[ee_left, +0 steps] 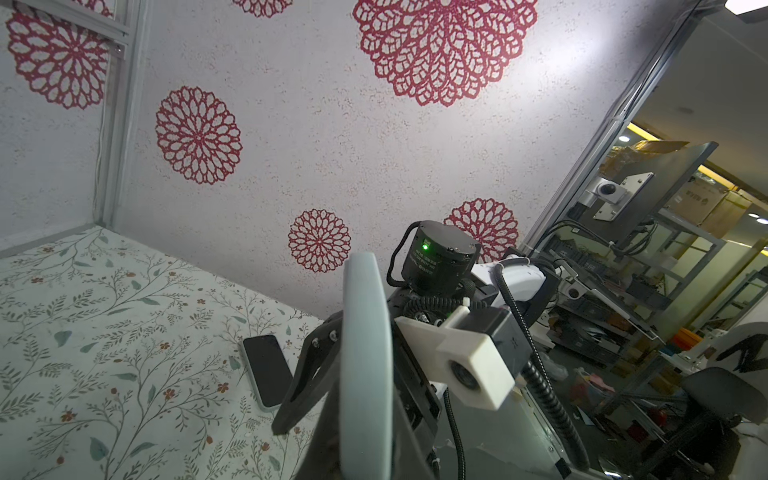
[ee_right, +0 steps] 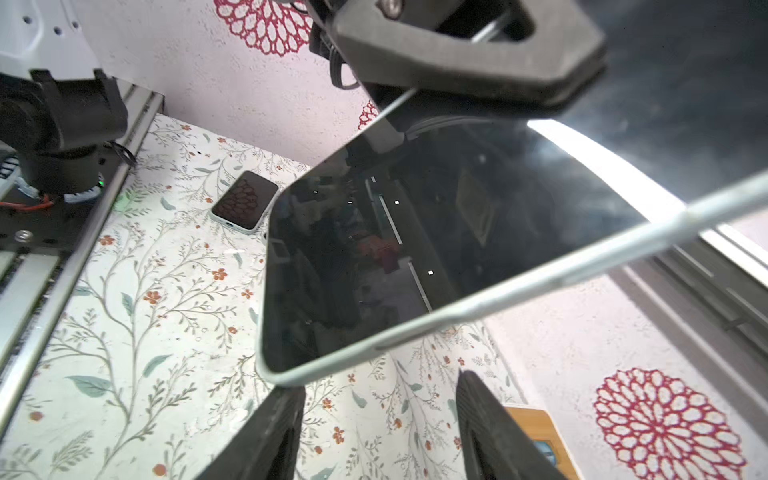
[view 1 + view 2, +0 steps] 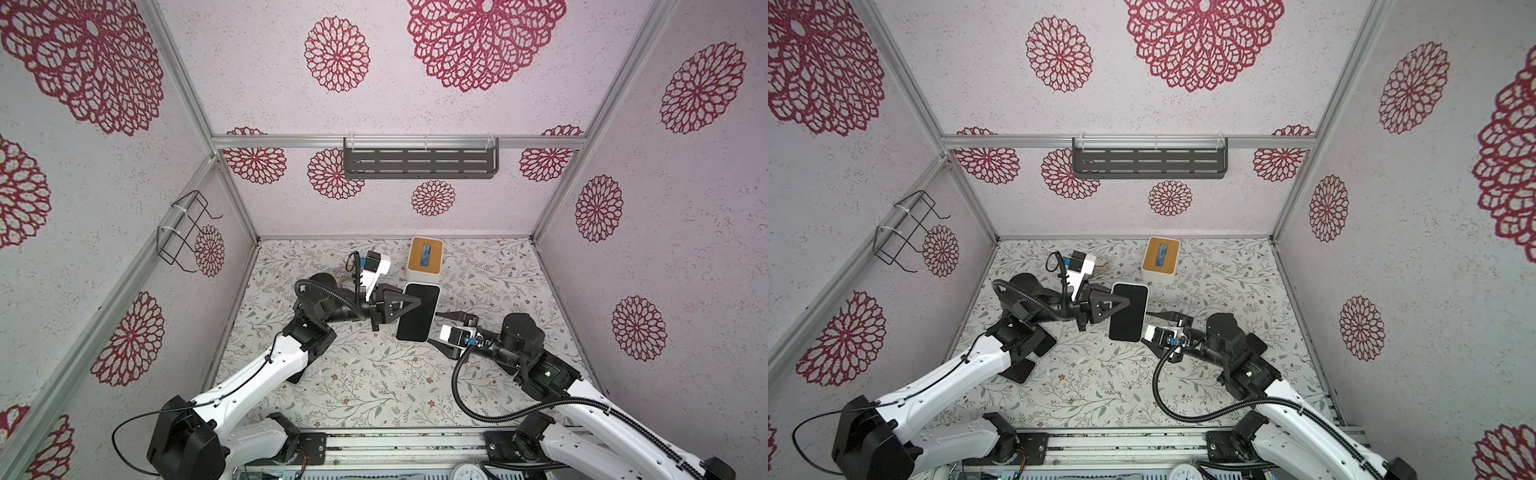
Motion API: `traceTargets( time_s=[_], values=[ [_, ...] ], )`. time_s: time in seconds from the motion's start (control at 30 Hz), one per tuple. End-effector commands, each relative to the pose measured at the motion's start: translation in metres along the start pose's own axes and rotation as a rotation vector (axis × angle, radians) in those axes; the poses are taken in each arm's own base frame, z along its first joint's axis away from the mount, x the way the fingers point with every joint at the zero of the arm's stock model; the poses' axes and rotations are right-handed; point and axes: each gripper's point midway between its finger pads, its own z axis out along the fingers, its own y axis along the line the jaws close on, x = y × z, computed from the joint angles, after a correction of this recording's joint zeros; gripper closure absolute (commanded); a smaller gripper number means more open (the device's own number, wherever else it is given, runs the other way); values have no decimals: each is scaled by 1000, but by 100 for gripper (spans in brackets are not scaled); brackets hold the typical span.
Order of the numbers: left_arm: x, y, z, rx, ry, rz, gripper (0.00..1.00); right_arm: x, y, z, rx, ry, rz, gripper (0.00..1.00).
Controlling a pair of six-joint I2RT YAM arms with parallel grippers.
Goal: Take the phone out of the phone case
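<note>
Now you see the phone (image 3: 417, 328) above the table (image 3: 353, 374), clamped by the left hand (image 3: 415, 300); the right hand (image 3: 434, 327) sits just beside its edge, fingers (image 2: 266, 436) apart, holding nothing.

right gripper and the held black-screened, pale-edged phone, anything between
Nothing; the right wrist view shows only floral tabletop between the open right gripper and the black-screened phone.

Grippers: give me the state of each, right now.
Left gripper: shut on the phone, held aloft.
Right gripper: open, jaws apart beside the phone, holding nothing.
</note>
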Motion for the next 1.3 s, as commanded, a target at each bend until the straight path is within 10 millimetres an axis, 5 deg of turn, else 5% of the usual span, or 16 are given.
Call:
traceTargets(
  time_s=[0.0, 0.3, 0.63, 1.27],
  values=[
    [-24, -19, -9, 13, -92, 188, 100, -31, 8, -7, -97, -71, 113, 38],
    [-21, -31, -28, -59, -208, 412, 100, -51, 22, 0, -272, -101, 318, 42],
    [-23, -41, -31, -35, -234, 436, 100, -37, 28, 12, -321, -55, 366, 51],
    [-22, -41, -26, -10, -239, 405, 100, -44, 27, 13, -317, -105, 343, 81]
  ],
)
